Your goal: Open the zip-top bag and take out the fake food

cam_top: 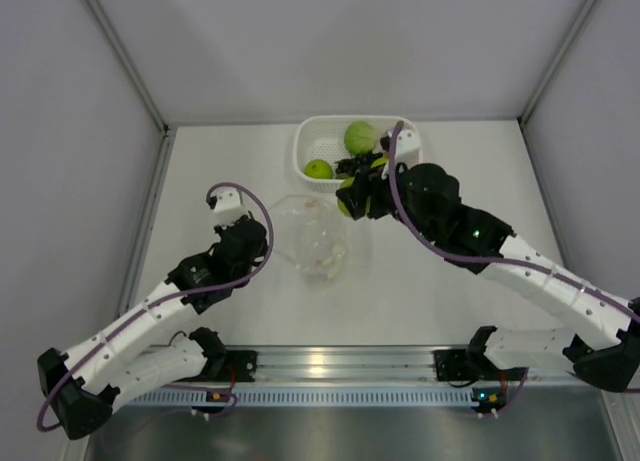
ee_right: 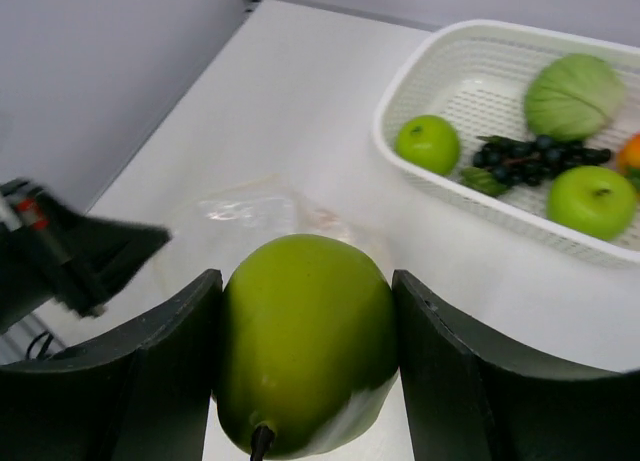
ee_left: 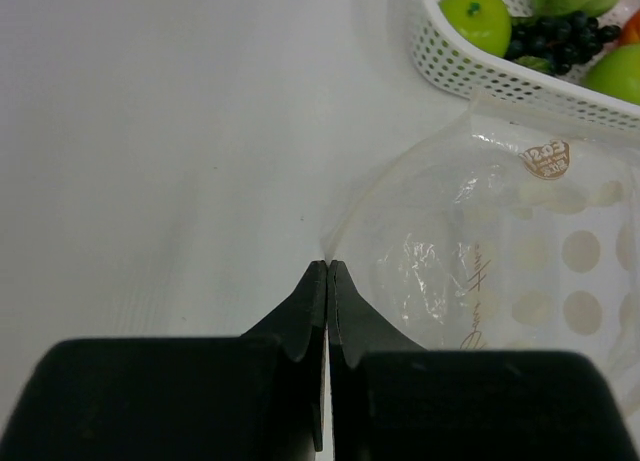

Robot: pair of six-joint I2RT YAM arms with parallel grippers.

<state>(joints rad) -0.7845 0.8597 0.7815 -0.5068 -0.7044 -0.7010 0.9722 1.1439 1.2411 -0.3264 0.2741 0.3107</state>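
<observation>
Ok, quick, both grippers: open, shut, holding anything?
Left gripper: shut, tips at edge of the zip-top bag; grip unclear.
Right gripper: shut on the green pear.

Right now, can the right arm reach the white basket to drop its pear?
Probably yes. The right hand, gripping the green pear, hovers just short of the white basket and its near rim, with nothing between them.

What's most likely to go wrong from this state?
1. Right tool grips the green pear on its smooth rounded sides; it may slip out before it is over the basket.
2. Left tool seems to pinch just the edge of the zip-top bag; the thin film could pull free.
3. The basket already holds several fruits, so a dropped pear might bounce out.
</observation>
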